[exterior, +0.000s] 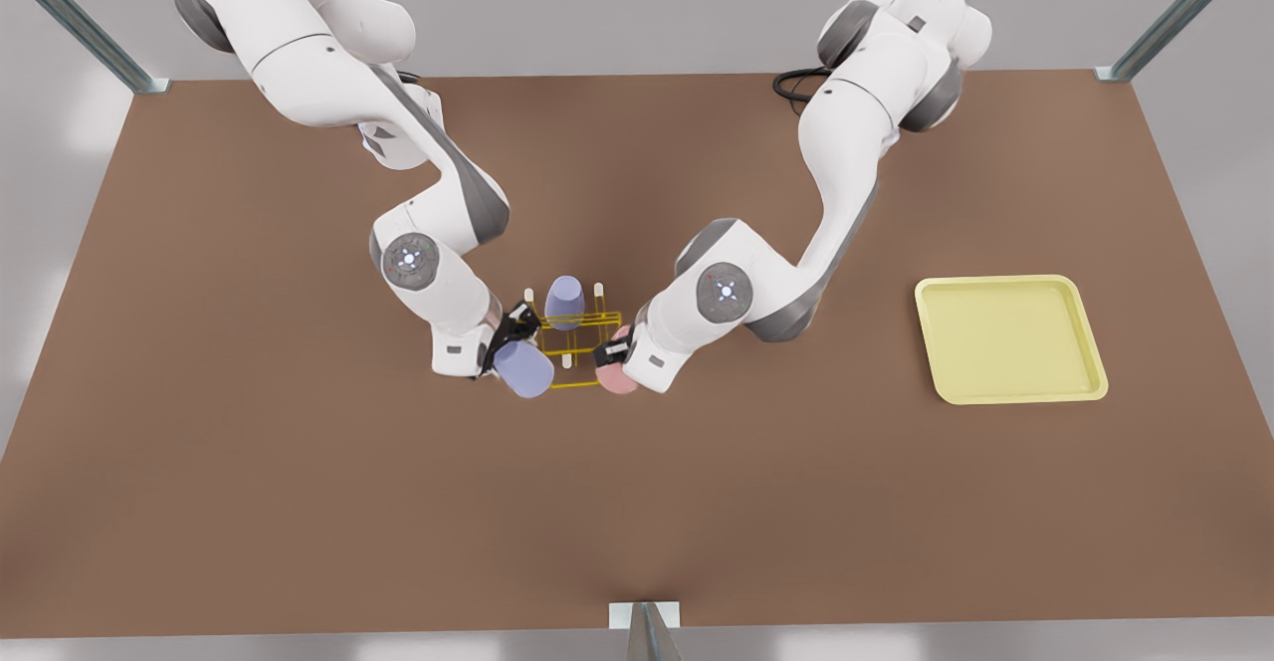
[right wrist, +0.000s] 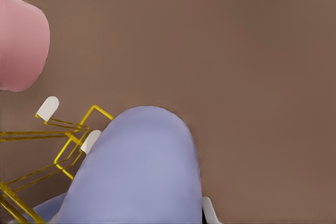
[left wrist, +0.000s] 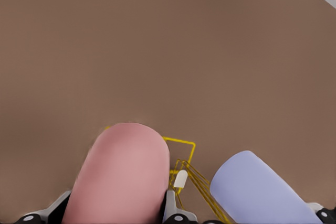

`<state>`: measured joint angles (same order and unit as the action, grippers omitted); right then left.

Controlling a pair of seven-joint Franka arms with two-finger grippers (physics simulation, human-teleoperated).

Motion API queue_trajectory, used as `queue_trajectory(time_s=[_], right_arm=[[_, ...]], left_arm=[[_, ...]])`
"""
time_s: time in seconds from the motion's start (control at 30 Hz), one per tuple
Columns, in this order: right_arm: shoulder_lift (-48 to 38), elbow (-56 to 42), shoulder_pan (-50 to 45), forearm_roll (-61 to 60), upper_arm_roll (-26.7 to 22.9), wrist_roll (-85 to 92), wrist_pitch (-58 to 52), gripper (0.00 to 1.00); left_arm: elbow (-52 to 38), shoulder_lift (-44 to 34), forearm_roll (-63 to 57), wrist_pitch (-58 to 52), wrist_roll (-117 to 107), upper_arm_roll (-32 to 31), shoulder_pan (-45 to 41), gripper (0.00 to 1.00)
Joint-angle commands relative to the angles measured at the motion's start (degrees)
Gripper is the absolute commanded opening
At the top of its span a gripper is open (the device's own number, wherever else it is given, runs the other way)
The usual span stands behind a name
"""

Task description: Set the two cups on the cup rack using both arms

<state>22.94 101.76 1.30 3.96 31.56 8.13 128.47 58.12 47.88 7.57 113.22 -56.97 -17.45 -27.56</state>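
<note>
The yellow wire cup rack (exterior: 577, 337) stands mid-table between both arms. A lavender cup (exterior: 564, 301) sits upside down on one of its back pegs. My left gripper (exterior: 612, 357), on the arm at the front view's right, is shut on the salmon pink cup (exterior: 619, 374) (left wrist: 123, 177) at the rack's front corner. My right gripper (exterior: 508, 337), on the arm at the front view's left, is shut on a second lavender cup (exterior: 524, 369) (right wrist: 142, 171), tilted at the opposite front corner. White-tipped pegs (right wrist: 48, 108) stand free beside both held cups.
A larger pale yellow square tray (exterior: 1005, 337) lies on the brown table (exterior: 299, 492) toward the front view's right. Metal frame posts (exterior: 647, 631) stand at the table's edges. A black cable (exterior: 791, 89) curls near one arm's base.
</note>
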Motion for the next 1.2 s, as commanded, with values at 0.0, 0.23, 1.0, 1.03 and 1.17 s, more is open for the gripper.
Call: queue_trajectory(time_s=[0.0, 0.23, 1.0, 1.03, 1.17], right_arm=[[-0.1, 0.0, 0.2, 0.2, 0.3, -0.8, -1.7, 0.75], [0.4, 0.0, 0.1, 0.3, 0.3, -0.2, -3.9, 0.75], [-12.2, -26.9, 3.5, 9.6, -12.2, -10.0, -56.8, 1.00], [-16.5, -23.5, 3.5, 8.4, -14.1, -9.4, -56.6, 1.00], [-21.4, -19.3, 2.9, 7.7, -15.9, -8.9, -55.3, 1.00]], left_arm=[[-0.1, 0.7, 0.7, 1.5, -20.6, 0.1, -0.8, 0.86], [0.1, 4.4, -1.5, 5.4, -20.2, 0.8, -2.1, 1.00], [17.7, -33.4, -11.6, -34.4, 58.2, 7.0, 34.6, 1.00], [15.3, -32.1, -11.5, -34.6, 58.3, 7.0, 34.7, 1.00], [15.2, -31.6, -11.6, -34.8, 58.3, 7.0, 34.7, 1.00]])
